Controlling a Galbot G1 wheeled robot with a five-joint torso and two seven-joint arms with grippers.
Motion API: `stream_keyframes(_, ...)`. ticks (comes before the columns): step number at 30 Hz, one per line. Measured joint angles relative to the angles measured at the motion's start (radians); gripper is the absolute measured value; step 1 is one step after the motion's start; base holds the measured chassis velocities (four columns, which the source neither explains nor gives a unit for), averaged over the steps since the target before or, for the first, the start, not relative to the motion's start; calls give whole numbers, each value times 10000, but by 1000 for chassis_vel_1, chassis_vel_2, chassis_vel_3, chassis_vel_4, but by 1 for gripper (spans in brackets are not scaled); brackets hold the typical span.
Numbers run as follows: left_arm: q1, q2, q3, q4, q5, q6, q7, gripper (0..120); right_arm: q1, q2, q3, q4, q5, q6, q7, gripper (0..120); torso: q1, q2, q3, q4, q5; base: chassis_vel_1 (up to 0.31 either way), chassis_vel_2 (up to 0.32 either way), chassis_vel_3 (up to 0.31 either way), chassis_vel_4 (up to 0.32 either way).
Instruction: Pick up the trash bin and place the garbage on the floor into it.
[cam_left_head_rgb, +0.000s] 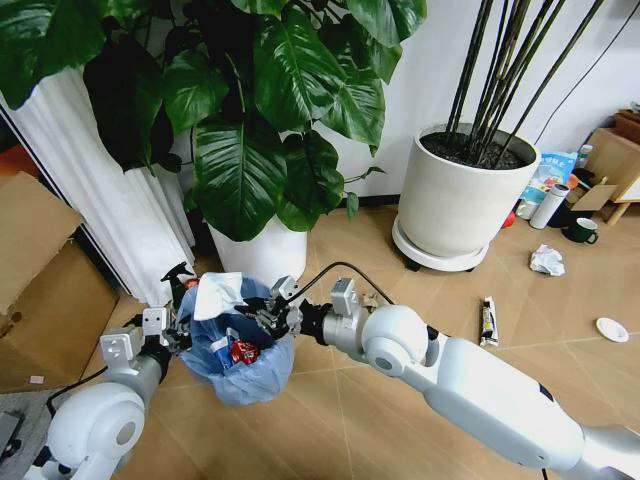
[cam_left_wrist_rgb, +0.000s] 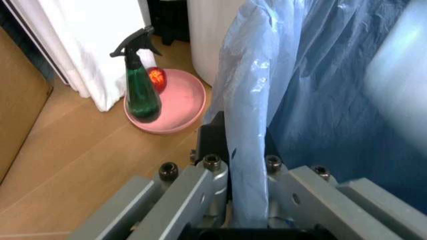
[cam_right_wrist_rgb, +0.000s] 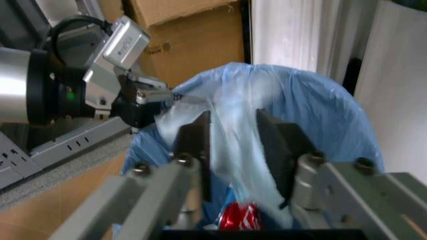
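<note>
One gripper held one bin (cam_left_head_rgb: 240, 365) by its bag, in front of a white pot (cam_left_head_rgb: 262, 252) of broad green leaves. The left gripper (cam_left_head_rgb: 183, 335) was clamped on the rim's near-left side, a fold of the crinkly blue bag (cam_left_wrist_rgb: 250, 150) pinched between its fingers (cam_left_wrist_rgb: 213, 137). The right gripper (cam_left_head_rgb: 275, 318) was above the bin, its two dark pads (cam_right_wrist_rgb: 273, 145) opening around a white paper.

Inside the bin lay one crushed red can (cam_left_head_rgb: 243, 351) and one blue-and-white item; the white paper (cam_left_head_rgb: 217, 292) was still above them.

Three pieces of litter lay on the herringbone wood to the right, well apart from each other: one white paper wad (cam_left_head_rgb: 547, 260), one squeezed tube (cam_left_head_rgb: 488, 321) and one small white disc (cam_left_head_rgb: 611, 329). Wide bare floor stretched between the bin and these.

A second, larger pot (cam_left_head_rgb: 458, 195) of thin dark stems stood on a low round base farther right, with a dark mug (cam_left_head_rgb: 581, 231) and a white bottle (cam_left_head_rgb: 551, 205) beyond it near the wall. At left, a brown cardboard box (cam_left_head_rgb: 40, 290) and a white ribbed curtain (cam_left_head_rgb: 110, 190) closed in that side. Just behind the bin, one green spray bottle (cam_left_wrist_rgb: 141, 87) stood upright in a shallow pink dish (cam_left_wrist_rgb: 180, 102) beside a small red object (cam_left_wrist_rgb: 157, 77).
</note>
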Motion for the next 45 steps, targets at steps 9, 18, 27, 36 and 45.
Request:
stream_keyframes(9,-55,-4,4,21,-19,-3,10,0,-64,112,-8,-166,-74,268,172,65,0,0,0,0,0,0,0,0,0)
stream_keyframes(18,-53,-56,-67,52,-12,-12,30,0,-301,31,1032,-16,-82,330,723,94,0,1,0,2,1,0,0,0,0)
stream_keyframes(27,-38,-160,-140,6,43,-35,44,0,-1310,-585,2976,-2,-288,196,1049,100,0,2,0,0,2,0,0,0,0)
stream_keyframes(36,0,-228,-208,-77,58,-46,50,0,-2501,-718,4299,-145,-747,15,1221,100,0,2,0,0,3,0,0,0,0)
stream_keyframes(45,55,-282,-242,-203,65,-50,60,0,-3563,-768,5342,34,-1129,-187,1184,100,0,2,0,0,0,0,0,0,0)
